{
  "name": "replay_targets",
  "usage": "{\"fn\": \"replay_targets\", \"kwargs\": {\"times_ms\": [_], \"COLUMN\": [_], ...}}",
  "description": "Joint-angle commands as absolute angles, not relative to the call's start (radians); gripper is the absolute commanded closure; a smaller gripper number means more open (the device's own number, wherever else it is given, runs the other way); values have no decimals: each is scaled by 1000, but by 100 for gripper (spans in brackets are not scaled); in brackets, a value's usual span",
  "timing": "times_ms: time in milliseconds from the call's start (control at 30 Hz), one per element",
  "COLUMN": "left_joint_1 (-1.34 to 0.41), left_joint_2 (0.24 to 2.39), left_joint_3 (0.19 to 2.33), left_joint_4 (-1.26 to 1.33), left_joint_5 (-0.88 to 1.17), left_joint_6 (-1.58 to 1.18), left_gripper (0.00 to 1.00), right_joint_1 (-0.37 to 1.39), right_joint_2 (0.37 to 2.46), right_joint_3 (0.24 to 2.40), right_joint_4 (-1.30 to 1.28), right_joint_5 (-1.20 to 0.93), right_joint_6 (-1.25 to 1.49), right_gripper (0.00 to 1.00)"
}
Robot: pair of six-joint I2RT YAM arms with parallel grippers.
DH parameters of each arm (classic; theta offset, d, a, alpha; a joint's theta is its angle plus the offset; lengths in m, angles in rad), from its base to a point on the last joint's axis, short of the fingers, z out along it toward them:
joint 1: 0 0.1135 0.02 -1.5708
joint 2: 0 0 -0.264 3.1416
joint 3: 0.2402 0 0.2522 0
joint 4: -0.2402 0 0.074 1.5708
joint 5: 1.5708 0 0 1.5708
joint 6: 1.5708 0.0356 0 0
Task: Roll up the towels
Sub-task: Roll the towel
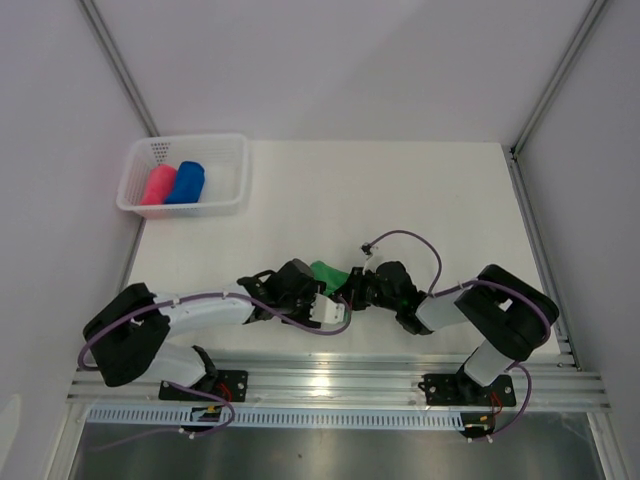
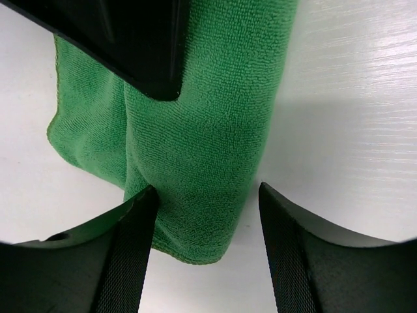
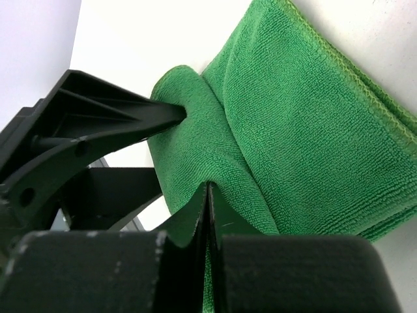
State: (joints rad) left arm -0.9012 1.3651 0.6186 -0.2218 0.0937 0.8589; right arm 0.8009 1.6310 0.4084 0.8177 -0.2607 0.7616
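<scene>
right jaws clamped on the green towel [image 3: 293, 130], left jaws apart astride it.

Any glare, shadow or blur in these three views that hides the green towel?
Top external: even light, glare on the metal rail, green towel only partly visible. Left wrist: towel weave sharp, soft shadow on the table to its right. Right wrist: weave sharp, the right end effector a dark, near-featureless mass in front.
</scene>
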Motion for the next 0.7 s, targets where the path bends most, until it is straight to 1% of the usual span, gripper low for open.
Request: {"fn": "replay_targets", "kwargs": {"times_ms": [0,67,100,200,300,367,433,467,500,567,667], "left_joint_1": [-907,-907,-907,-907,-905,-897,-884,-877,-873,-859,-851], "left_joint_2": [1425,1454,1479,1508,1496,1454,1412,1404,1396,1379,1373], "left_joint_3": [601,606,612,623,626,627,643,675,684,728,762], "left_joint_4": [-196,-190,-192,-189,-219,-280,-342,-421,-461,-538,-641], "left_joint_5": [65,52,46,43,67,116,184,211,234,303,350], "left_joint_6": [899,899,897,879,862,850,845,838,833,825,824], "left_gripper": [34,36,45,78,91,94,94,94,93,89,87], "right_joint_1": [802,801,802,799,801,811,827,850,859,883,926], "right_joint_2": [1625,1620,1611,1576,1530,1451,1357,1324,1292,1195,1057], "right_joint_3": [396,397,396,394,396,388,385,387,390,391,370], "right_joint_4": [696,686,684,663,622,588,513,487,430,376,305], "right_joint_5": [-239,-245,-250,-261,-299,-299,-285,-267,-259,-233,-193], "right_joint_6": [706,692,686,660,600,525,470,439,379,325,238], "right_gripper": [98,97,97,95,91,88,84,82,78,75,69]}}
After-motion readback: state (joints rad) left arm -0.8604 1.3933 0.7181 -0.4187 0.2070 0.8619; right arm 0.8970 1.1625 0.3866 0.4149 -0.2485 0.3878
